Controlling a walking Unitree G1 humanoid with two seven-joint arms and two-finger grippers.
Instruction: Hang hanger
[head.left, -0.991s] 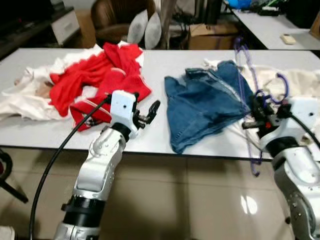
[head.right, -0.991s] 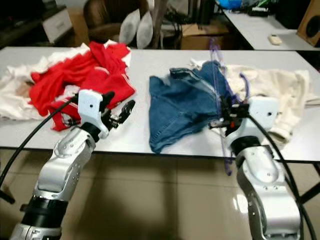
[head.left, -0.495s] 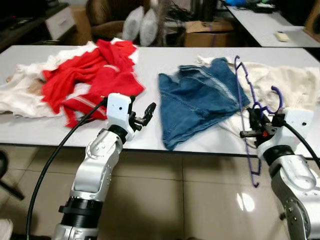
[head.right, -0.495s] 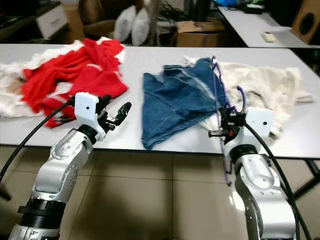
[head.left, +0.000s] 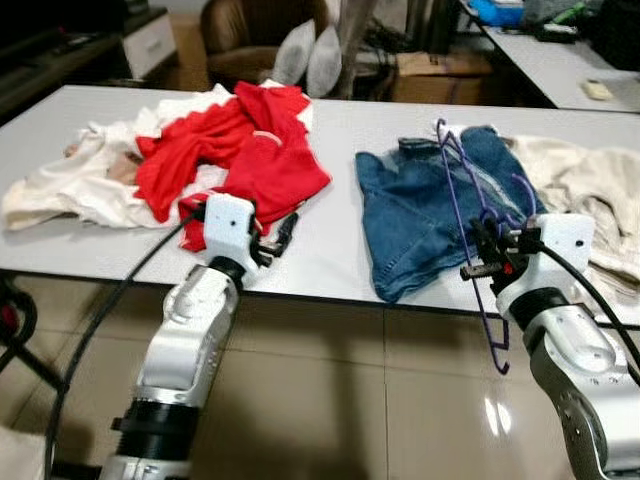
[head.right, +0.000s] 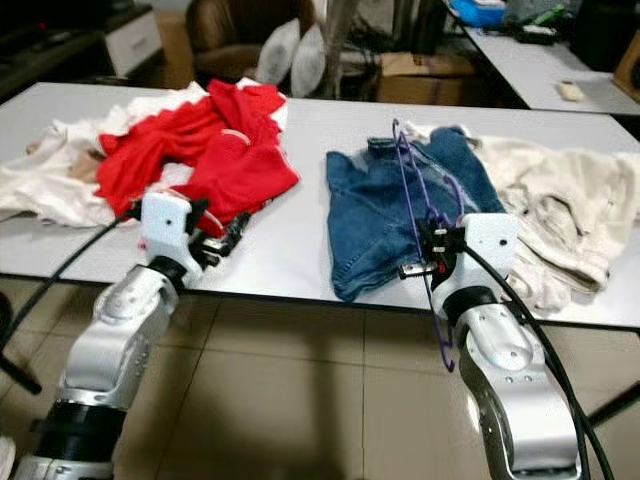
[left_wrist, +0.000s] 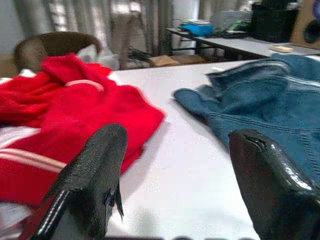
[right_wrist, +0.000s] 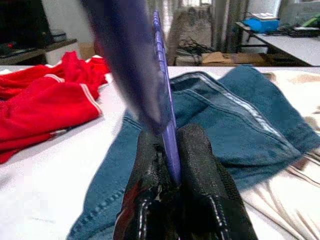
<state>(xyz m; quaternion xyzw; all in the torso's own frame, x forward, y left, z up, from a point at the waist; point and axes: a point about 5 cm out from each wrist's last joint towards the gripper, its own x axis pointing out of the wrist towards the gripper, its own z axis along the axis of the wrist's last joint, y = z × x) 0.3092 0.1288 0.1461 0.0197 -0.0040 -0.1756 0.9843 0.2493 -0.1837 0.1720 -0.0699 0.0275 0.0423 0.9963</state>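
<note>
Right claw (head.left: 478, 250) pinches the purple hanger (head.left: 462, 195) over the jeans (head.left: 425, 215); left claw (head.left: 283, 228) gapes empty.

Head pair looking down over table (head.left: 330, 250); wrist views close along fingers, sharing denim (left_wrist: 270, 115) ahead.

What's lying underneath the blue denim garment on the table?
The blue denim garment rests on the white table. Its right edge overlaps a cream cloth. The purple plastic hanger, held by the right gripper, crosses above it. Anything beneath the denim is hidden.
</note>
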